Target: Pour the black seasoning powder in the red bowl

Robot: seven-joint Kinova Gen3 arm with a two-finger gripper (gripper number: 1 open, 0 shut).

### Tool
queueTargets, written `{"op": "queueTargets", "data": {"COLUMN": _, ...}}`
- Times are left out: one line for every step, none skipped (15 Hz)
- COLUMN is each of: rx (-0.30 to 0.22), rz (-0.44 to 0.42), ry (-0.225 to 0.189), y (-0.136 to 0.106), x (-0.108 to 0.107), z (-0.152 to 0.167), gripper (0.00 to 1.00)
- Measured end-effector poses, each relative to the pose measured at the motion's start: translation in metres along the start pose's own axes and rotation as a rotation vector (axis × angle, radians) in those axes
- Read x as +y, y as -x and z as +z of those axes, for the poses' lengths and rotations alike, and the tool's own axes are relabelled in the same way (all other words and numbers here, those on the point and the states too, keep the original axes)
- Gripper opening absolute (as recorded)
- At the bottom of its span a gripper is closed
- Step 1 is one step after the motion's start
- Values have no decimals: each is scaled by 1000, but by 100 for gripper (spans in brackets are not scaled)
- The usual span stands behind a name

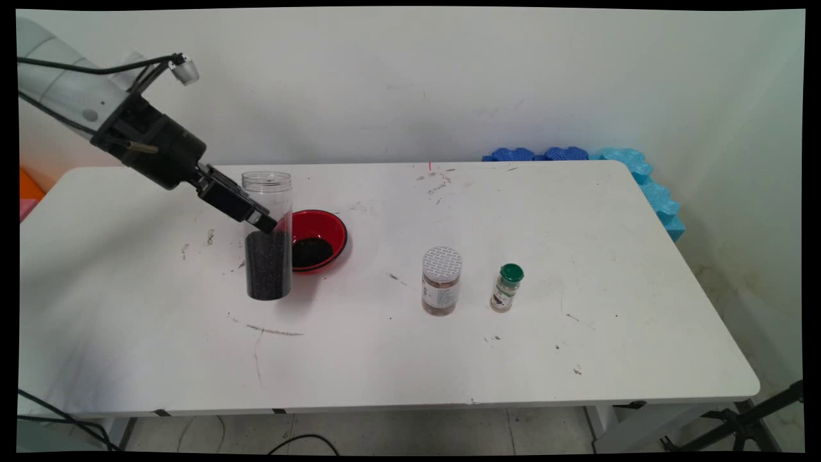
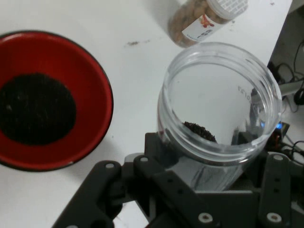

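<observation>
A white table (image 1: 397,359) with rounded corners fills most of the main view. Its top is scuffed, with dark scratches and specks scattered over it, thickest at the near left and toward the far middle. Behind it stands a plain pale wall (image 1: 449,83) with a few faint marks. At the far right corner, blue foam mats (image 1: 641,176) with wavy edges lean between the table and the wall. At the far left edge, something orange (image 1: 29,186) and pink shows beside the table. Below the near edge lies a light tiled floor (image 1: 417,433) with black cables (image 1: 301,441), and black stand legs (image 1: 744,423) at the near right. The light is soft and even.
</observation>
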Motion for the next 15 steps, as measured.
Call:
{"op": "queueTargets", "data": {"rx": -2, "rz": -32, "ry": 2, "y": 0, "x": -2, "z": 0, "gripper": 0}}
{"op": "queueTargets", "data": {"rx": -3, "rz": -73, "ry": 5, "y": 1, "x": -4, "z": 0, "gripper": 0}}
{"op": "queueTargets", "data": {"rx": -5, "rz": -107, "ry": 8, "y": 1, "x": -6, "z": 0, "gripper": 0}}
{"op": "queueTargets", "data": {"rx": -9, "rz": -146, "ry": 11, "y": 2, "x": -8, "z": 0, "gripper": 0}}
{"op": "queueTargets", "data": {"rx": -13, "rz": -185, "ry": 14, "y": 3, "x": -9, "z": 0, "gripper": 0}}
{"op": "queueTargets", "data": {"rx": -15, "rz": -212, "ry": 17, "y": 3, "x": -10, "z": 1, "gripper": 0}}
{"op": "queueTargets", "data": {"rx": -15, "rz": -239, "ry": 20, "y": 4, "x": -12, "z": 1, "gripper": 0}}
{"op": "queueTargets", "data": {"rx": -17, "rz": -277, "ry": 24, "y": 4, "x": -13, "z": 1, "gripper": 0}}
{"op": "queueTargets", "data": {"rx": -18, "rz": -311, "ry": 27, "y": 5, "x": -15, "z": 2, "gripper": 0}}
{"op": "queueTargets", "data": {"rx": -18, "rz": -351, "ry": 33, "y": 5, "x": -16, "z": 2, "gripper": 0}}
{"op": "queueTargets", "data": {"rx": -19, "rz": -386, "ry": 39, "y": 5, "x": -17, "z": 3, "gripper": 0}}
{"op": "queueTargets", "data": {"rx": -20, "rz": -432, "ry": 48, "y": 6, "x": -18, "z": 3, "gripper": 0}}
{"op": "queueTargets", "data": {"rx": -21, "rz": -483, "ry": 58, "y": 6, "x": -18, "z": 4, "gripper": 0}}
{"op": "queueTargets", "data": {"rx": -21, "rz": -538, "ry": 66, "y": 6, "x": -19, "z": 5, "gripper": 0}}
{"op": "queueTargets", "data": {"rx": -20, "rz": -585, "ry": 73, "y": 6, "x": -19, "z": 5, "gripper": 0}}
